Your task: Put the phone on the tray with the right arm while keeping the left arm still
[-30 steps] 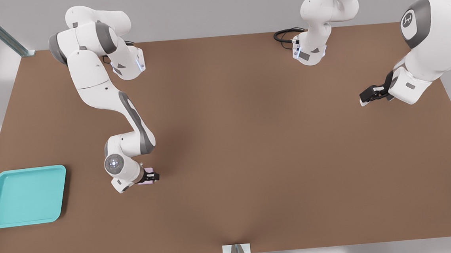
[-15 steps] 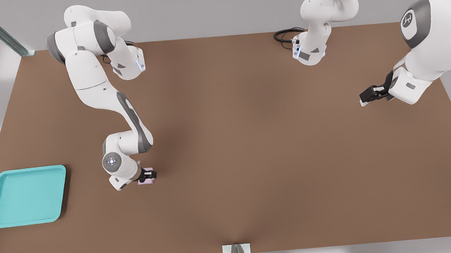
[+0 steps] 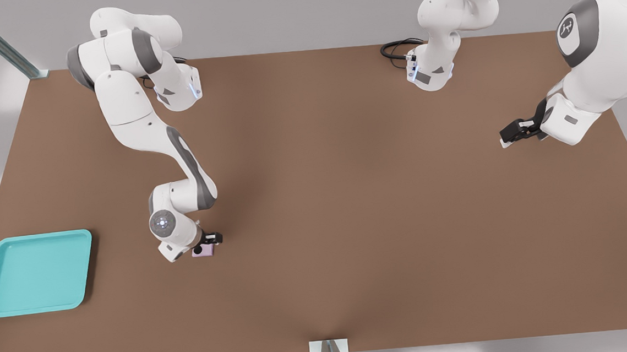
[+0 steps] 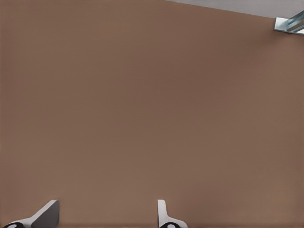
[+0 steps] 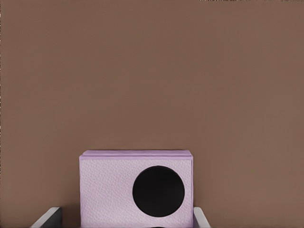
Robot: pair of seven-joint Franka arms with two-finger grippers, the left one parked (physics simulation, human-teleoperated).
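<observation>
The right arm's gripper [image 3: 208, 245], well apart from the tray [image 3: 2, 305] toward the front view's right, has its fingers [image 5: 50, 217] open around the phone [image 5: 136, 193], evidently for carrying trayward.

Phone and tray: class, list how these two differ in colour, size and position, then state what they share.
Colour: the phone is pale lilac with a black lens; the tray is turquoise.
Size: the phone is far smaller than the tray.
Position: the phone sits between the fingers of the right arm's claw; the tray lies apart, toward the front view's left, with nothing in it.
Shared: both are roughly rectangular and over the brown table.
</observation>
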